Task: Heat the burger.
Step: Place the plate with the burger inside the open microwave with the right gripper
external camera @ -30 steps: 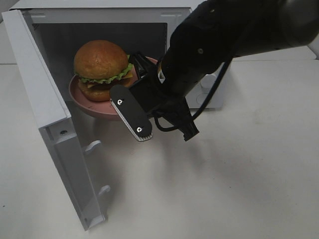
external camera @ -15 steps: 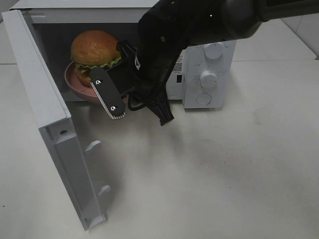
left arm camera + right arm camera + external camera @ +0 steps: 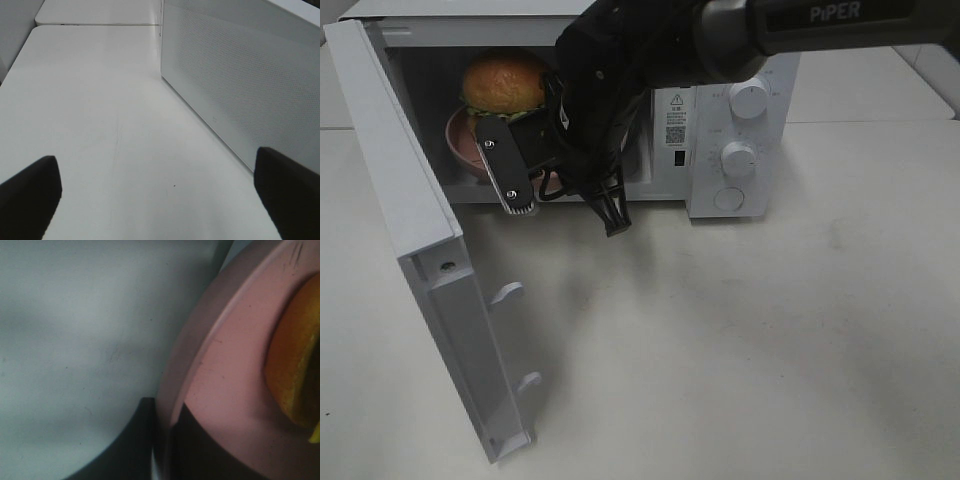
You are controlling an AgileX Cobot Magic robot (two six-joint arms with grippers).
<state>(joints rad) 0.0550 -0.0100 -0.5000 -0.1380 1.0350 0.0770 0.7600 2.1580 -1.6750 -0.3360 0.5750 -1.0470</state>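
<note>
Burger point(image 3: 503, 82) is sitting on a pink plate point(image 3: 458, 140) inside the cavity of the white microwave point(image 3: 740, 110), toward the hinge side, with the door point(image 3: 400, 200) standing wide open. The right arm is reaching across from the right of the high view into the opening. The right gripper point(image 3: 165, 442) is pinching the plate's rim, its fingers drawn narrow with the pink edge sandwiched between them, and the orange bun is showing just beyond. Whether the plate is resting on the cavity floor or hanging just above it is hard to tell from this angle. The left gripper point(image 3: 160, 195) is hovering over the white table point(image 3: 90, 125) beside a perforated white panel point(image 3: 240, 75), its fingers spread wide and gripping nothing.
</note>
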